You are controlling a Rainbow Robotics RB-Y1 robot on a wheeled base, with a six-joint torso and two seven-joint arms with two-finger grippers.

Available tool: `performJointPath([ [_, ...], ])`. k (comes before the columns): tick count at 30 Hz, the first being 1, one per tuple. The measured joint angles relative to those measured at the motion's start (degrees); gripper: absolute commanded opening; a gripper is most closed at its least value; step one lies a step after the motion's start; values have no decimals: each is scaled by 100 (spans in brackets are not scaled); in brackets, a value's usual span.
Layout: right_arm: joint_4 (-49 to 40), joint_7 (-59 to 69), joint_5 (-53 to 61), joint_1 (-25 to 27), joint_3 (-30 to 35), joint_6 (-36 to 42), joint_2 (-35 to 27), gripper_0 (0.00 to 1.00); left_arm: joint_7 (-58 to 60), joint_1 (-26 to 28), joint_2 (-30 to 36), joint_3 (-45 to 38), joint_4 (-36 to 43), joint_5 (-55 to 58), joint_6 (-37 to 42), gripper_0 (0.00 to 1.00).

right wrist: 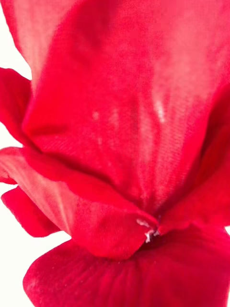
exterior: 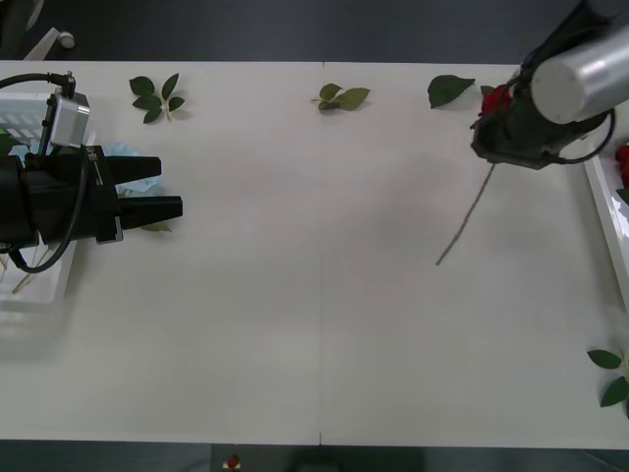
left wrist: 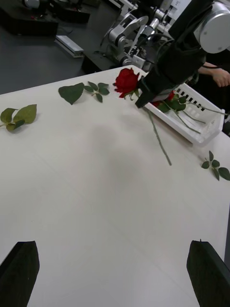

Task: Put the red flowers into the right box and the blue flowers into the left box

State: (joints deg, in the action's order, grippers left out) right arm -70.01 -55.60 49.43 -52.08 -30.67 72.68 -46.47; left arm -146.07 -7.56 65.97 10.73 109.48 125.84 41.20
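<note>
We see right gripper (left wrist: 143,99) pinching red rose (left wrist: 126,81) just under head; left gripper (exterior: 167,187) spread, idle. We judge rose light, soft-petalled, stem (exterior: 464,226) stiff: grip upper stem.

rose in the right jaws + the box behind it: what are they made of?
Rose: looks like woven fabric. The right wrist view shows a fine weave in the matte red petals and a frayed white thread at one edge. Its thin stem could be plastic or wire; I can't tell which.

Right box: probably moulded plastic, white and smooth, with slotted walls.

The right gripper holds the rose just below its head.
</note>
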Motion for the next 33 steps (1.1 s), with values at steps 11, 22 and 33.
performJointPath([
  [11, 146, -1608, 578, 292, 163, -514, -1678, 0, 0, 1, 0, 0, 0, 0, 1, 89],
  [22, 801, -3362, -690, 1454, 1666, -716, -1743, 0, 0, 2, 0, 0, 0, 0, 1, 89],
  [33, 1535, -3475, -1443, 1462, 1373, -1307, -1743, 10, 0, 2, 0, 0, 0, 0, 1, 89],
])
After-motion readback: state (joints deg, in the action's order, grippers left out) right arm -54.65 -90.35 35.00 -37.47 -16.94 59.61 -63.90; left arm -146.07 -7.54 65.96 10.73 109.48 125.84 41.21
